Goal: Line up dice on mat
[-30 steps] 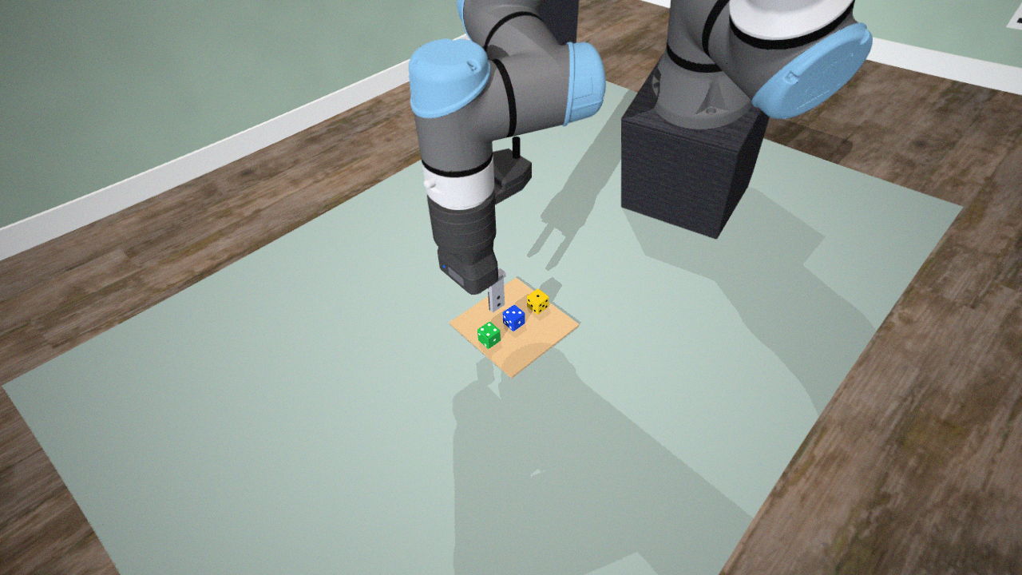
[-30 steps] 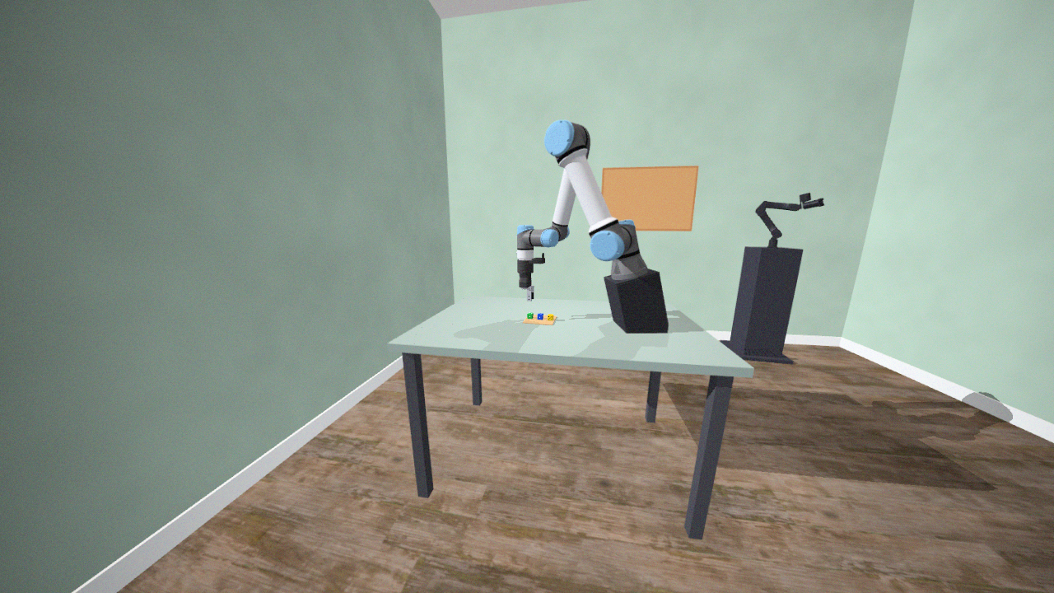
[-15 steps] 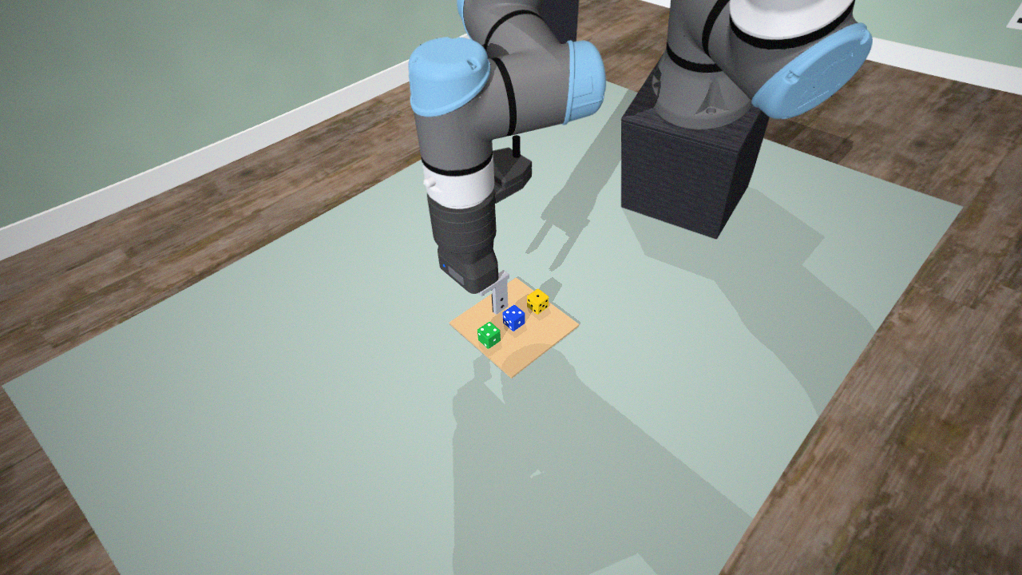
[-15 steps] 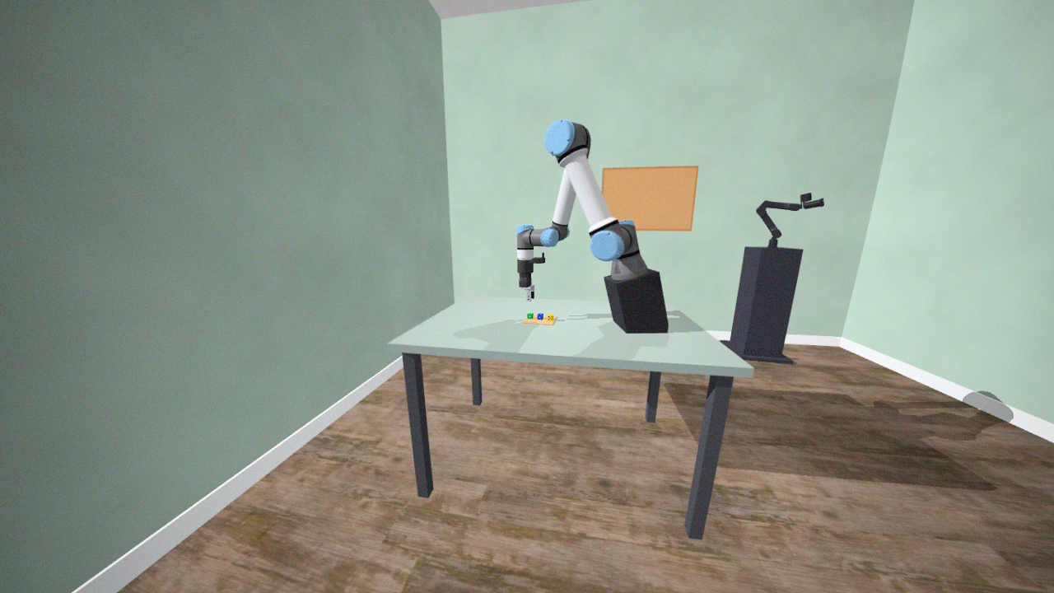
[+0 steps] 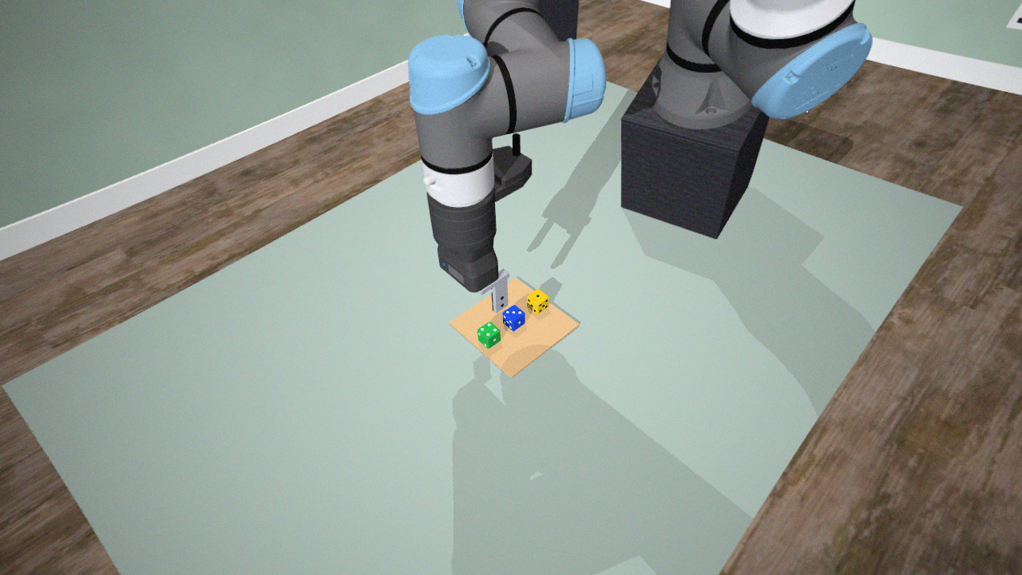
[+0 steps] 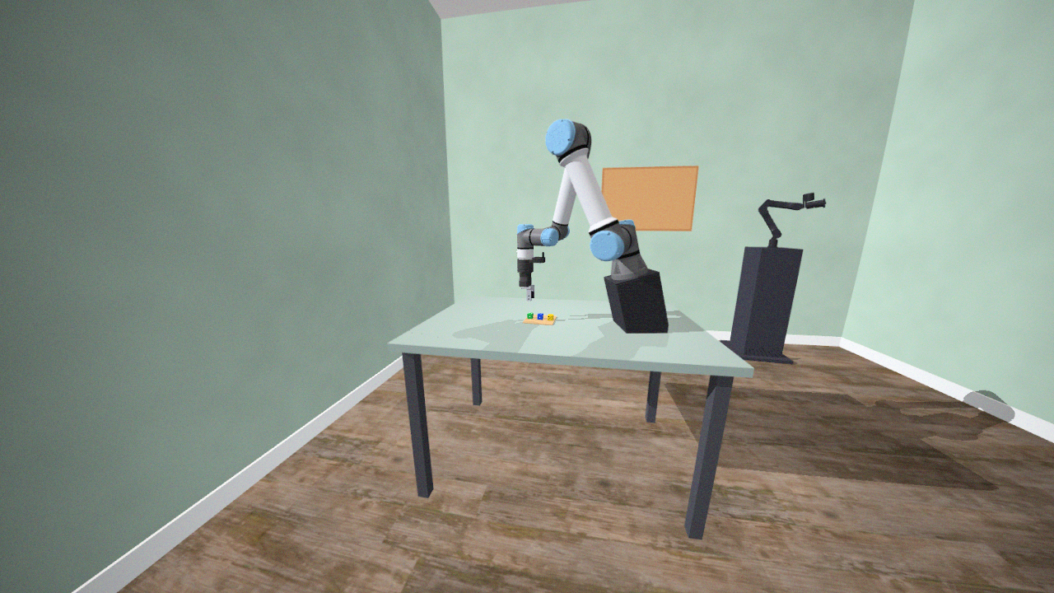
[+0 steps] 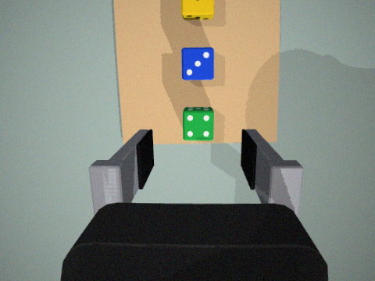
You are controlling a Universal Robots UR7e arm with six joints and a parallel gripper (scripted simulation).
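Note:
A tan square mat [image 5: 518, 329] lies flat on the table; it also shows in the wrist view [image 7: 197, 58]. Three dice stand on it in a row. The yellow die [image 5: 537, 301] shows one [image 7: 198, 0] and is nearest the robot's base. The blue die [image 5: 512, 317] [image 7: 198, 64] shows three in the middle. The green die [image 5: 489, 335] [image 7: 198, 123] shows four near the mat's far edge. My gripper [image 5: 500, 296] [image 7: 197, 147] hangs open and empty well above the mat, over the green die's end.
The robot's dark base block [image 5: 686, 168] stands on the table behind the mat. In the exterior view the table [image 6: 575, 335] stands in a room, with a dark pedestal [image 6: 766, 302] holding a small arm behind it.

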